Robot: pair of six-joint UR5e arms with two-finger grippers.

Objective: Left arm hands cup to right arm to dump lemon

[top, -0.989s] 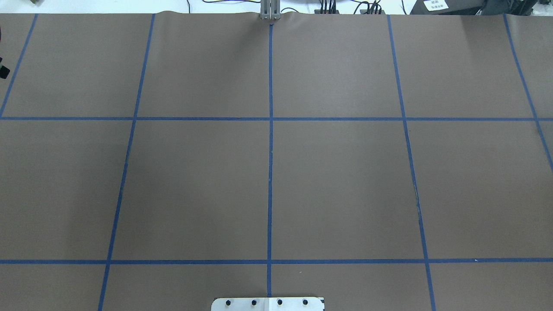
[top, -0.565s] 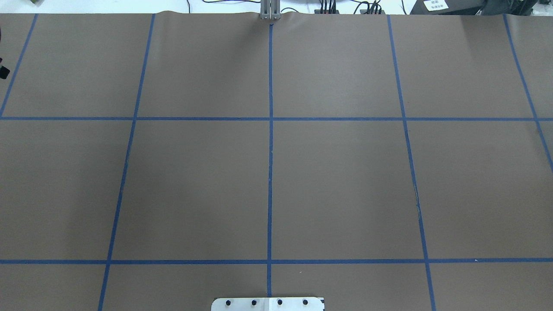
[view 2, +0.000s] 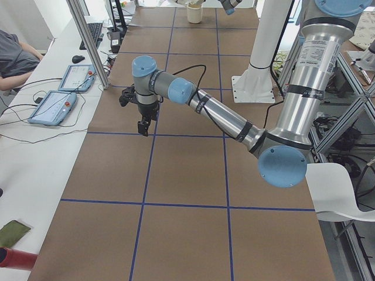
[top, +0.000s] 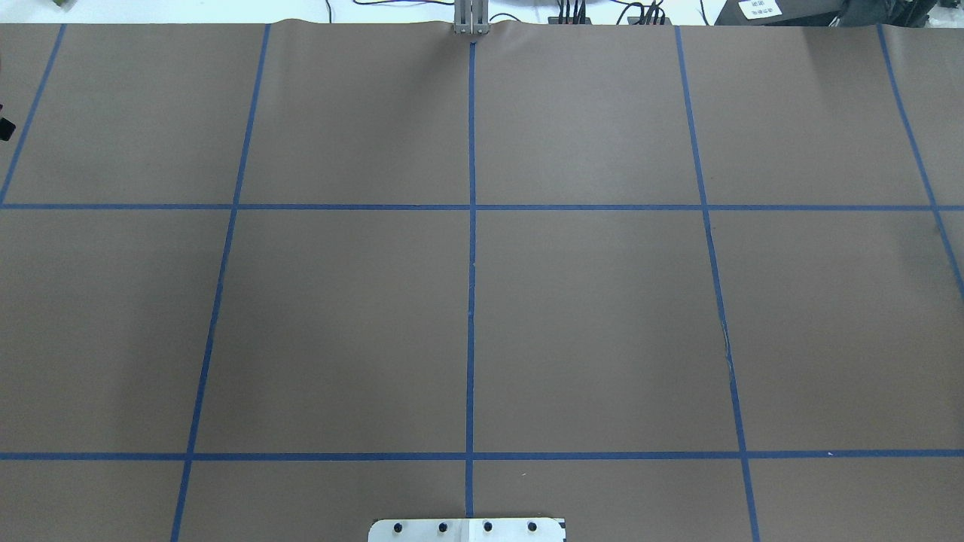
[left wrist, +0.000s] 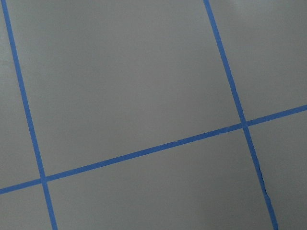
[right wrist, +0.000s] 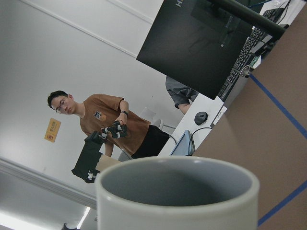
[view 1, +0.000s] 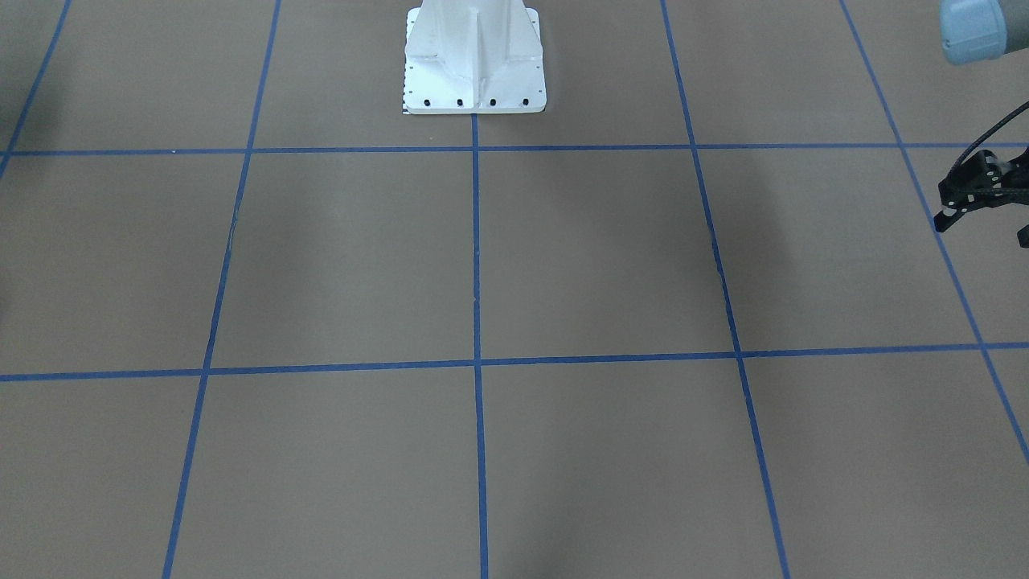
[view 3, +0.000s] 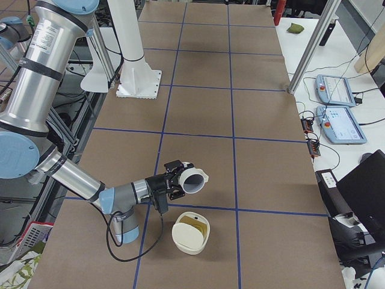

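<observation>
At the right hand [view 3: 179, 179], the cup [view 3: 195, 178] is tipped sideways.

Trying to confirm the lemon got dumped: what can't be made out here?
Cup interior: right wrist view, near rim hides the bottom.
Yellowish piece in the white bowl: exterior right view, too small to name.
Right gripper: exterior right view only, fingers too small to judge.
</observation>
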